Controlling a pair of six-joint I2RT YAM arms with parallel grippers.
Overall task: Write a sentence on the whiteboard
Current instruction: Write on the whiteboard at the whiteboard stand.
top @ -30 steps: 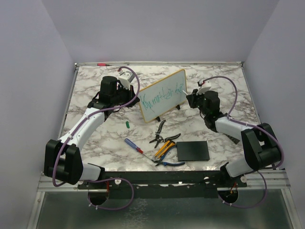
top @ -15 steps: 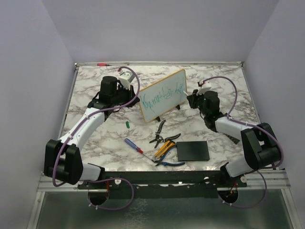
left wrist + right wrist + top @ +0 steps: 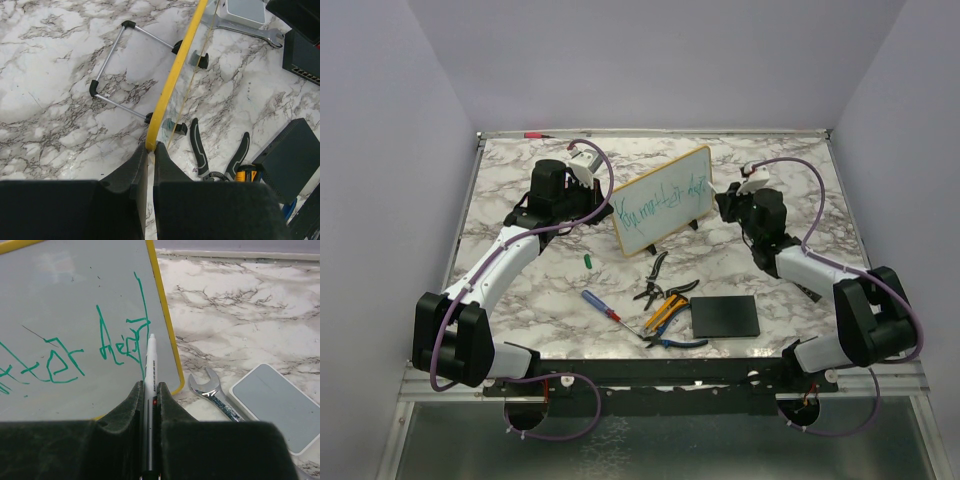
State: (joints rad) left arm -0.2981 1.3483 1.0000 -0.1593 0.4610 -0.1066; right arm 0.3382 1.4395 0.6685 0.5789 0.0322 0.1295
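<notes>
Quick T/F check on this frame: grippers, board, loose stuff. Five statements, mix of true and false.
1. The left gripper is shut on the frame edge of the whiteboard. True.
2. The right gripper is empty. False: it is shut on a white marker.
3. The sentence is written in red. False: it is teal-green.
4. A wrench lies near the board's corner in the right wrist view. True.
5. The black pad lies behind the whiteboard. False: it lies in front of it, nearer the arm bases.
</notes>
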